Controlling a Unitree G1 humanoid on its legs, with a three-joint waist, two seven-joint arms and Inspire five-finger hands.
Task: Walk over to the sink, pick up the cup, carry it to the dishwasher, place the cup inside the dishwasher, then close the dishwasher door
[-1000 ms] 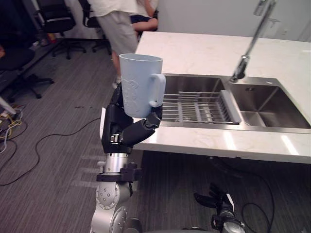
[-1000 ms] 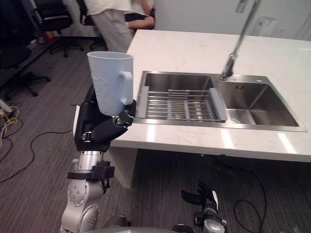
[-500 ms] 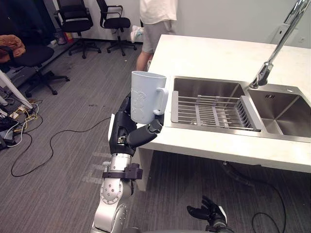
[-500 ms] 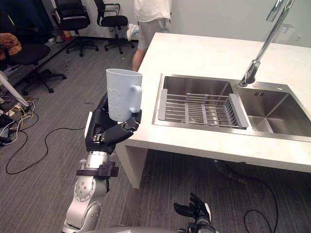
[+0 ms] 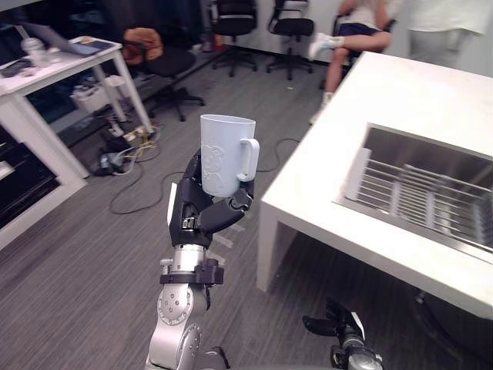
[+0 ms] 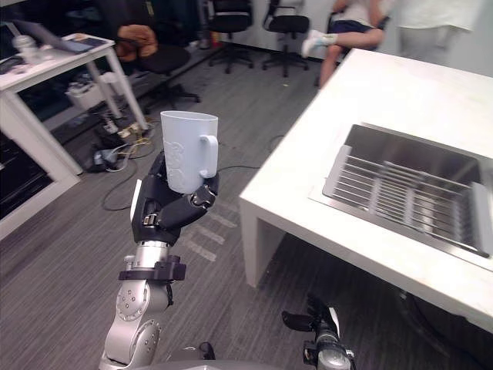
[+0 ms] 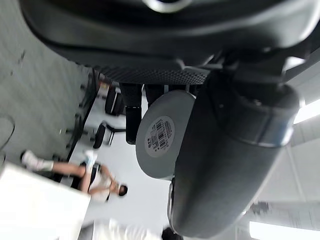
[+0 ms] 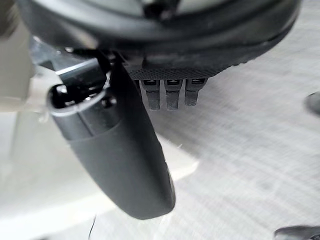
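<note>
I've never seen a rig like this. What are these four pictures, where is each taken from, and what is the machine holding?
This is a humanoid robot, seen through its own cameras. The two wide pictures come from a pair of cameras in its head, looking down, so they show nearly the same scene. Its silver-grey left arm ends in a dark left hand, whose fingers are curled round a pale blue cup with a handle, held upright above the grey carpet. To the robot's right stands a white counter with a steel sink and a wire rack in it. The right hand hangs low, fingers relaxed, holding nothing. The two close-up pictures come from wrist cameras. The left one looks past the hand at the cup's round base. Office chairs and a seated person are in the background.
</note>
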